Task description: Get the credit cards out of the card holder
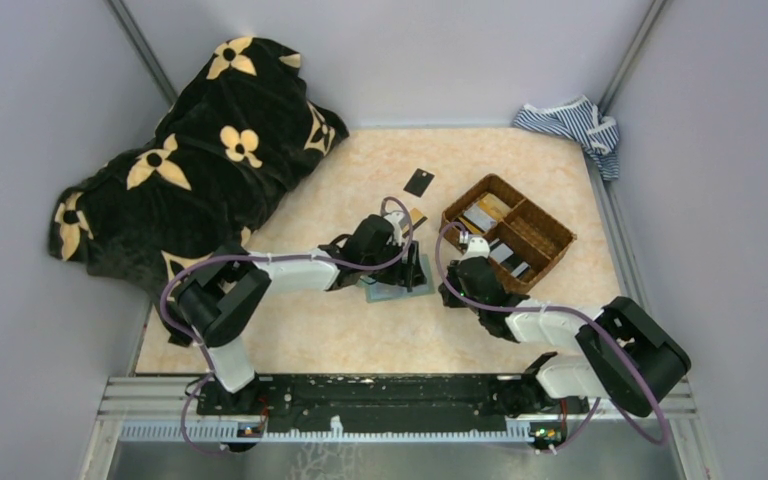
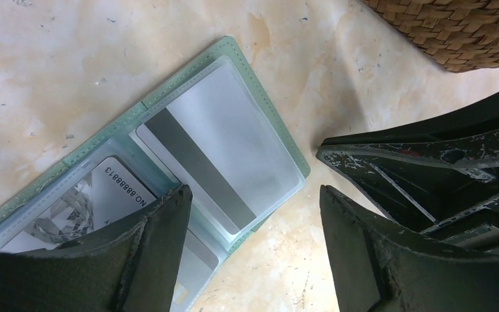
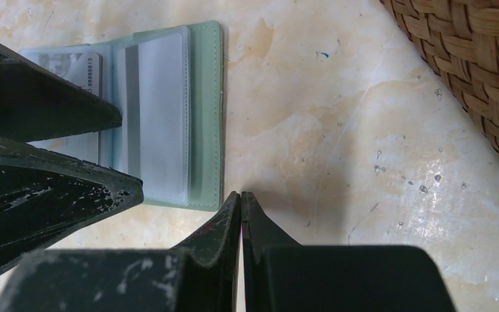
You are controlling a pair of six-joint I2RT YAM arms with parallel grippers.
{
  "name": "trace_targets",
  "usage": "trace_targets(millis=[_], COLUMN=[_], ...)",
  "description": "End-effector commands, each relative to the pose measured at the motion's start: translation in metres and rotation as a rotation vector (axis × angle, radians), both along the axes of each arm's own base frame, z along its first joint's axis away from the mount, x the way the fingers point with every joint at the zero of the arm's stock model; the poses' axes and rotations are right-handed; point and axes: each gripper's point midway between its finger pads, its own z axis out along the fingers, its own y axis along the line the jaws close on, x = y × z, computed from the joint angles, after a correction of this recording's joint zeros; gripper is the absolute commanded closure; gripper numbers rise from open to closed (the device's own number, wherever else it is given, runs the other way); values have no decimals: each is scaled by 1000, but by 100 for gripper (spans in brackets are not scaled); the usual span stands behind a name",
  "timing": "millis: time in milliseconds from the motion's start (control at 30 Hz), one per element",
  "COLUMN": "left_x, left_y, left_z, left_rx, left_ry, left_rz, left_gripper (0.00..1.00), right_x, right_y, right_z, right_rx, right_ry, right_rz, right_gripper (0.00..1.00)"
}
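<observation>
I see the card holder (image 2: 268, 107) lying open on the tabletop (image 2: 71, 65), credit cards (image 2: 214, 156) in its clear sleeves. My left jaws gape wide and empty over it; my right jaws are pinched together on nothing, just beside its edge.

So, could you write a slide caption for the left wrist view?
Open left gripper above the unfolded card holder, with credit cards visible inside.

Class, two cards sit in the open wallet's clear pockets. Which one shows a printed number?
The patterned card, lower left in the left wrist view, with a number starting NO 8888; the striped card shows only a grey stripe.
</observation>
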Motion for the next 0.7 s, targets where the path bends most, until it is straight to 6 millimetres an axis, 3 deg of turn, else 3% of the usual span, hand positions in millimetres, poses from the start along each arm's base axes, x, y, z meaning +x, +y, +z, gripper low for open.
trace_targets(millis=[0, 167, 300, 400, 467, 533, 667], left_x=[-7, -12, -12, -7, -2, 1, 0], left_y=[13, 4, 1, 9, 18, 29, 51], left_z=[-6, 21, 67, 88, 91, 83, 58], left_rx=[101, 6, -120, -144, -130, -95, -21], left_ry=[2, -28, -124, -191, -221, -215, -180], left_rz=[-4, -30, -33, 5, 38, 68, 105], left_gripper=[21, 22, 26, 28, 28, 28, 28], right_x=[6, 8, 11, 14, 16, 17, 17], right_y=[6, 10, 24, 33, 41, 53, 85], right_z=[10, 23, 60, 82, 92, 97, 85], right_rx=[40, 56, 131, 165, 191, 221, 273], right_ry=[-35, -69, -164, -207, -222, -222, -139], right_rz=[1, 25, 91, 126, 155, 196, 308], right_gripper=[97, 100, 100, 96, 92, 81, 71])
